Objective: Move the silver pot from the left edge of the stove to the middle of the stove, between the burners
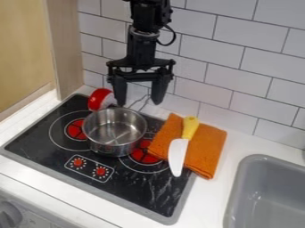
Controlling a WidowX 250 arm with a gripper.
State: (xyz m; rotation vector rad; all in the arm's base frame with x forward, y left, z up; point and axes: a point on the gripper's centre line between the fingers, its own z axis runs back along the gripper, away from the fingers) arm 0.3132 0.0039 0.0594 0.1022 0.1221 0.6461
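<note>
A: Nearest first. What's at the front?

B: White countertop (213, 196), grey plastic sink (253, 178) let in on the right. Black toy stovetop (140, 189) on the left, two red knobs on its panel.

A: Next?

B: Yellow-handled knife with a white blade (179, 153), lying on a folded orange cloth (205, 149). Cloth straddles the stovetop's right edge; blade tip juts past it. Risk, I'd say: a tug on the cloth drags the knife along, and the tip could catch.

A: The pot?

B: Shiny round metal pot (114, 138), upright on the stovetop, overlapping two red burner rings. Nothing seen inside. Beyond its rim, a red rounded object with a white part (100, 99) and a thin wire loop (143, 101); can't tell if the loop belongs to the pot.

A: Gripper?

B: Black two-finger gripper (138, 102), hanging at the pot's far side. Fingers spread, no grip on anything. Contact with the rim: can't tell. Coming down off-centre, a fingertip could strike the rim and tip or skid the pot; a sideways drift could snag the wire or knock the red object.

A: Behind?

B: White tiled wall (238, 75). Backing up too far could scrape it.
</note>
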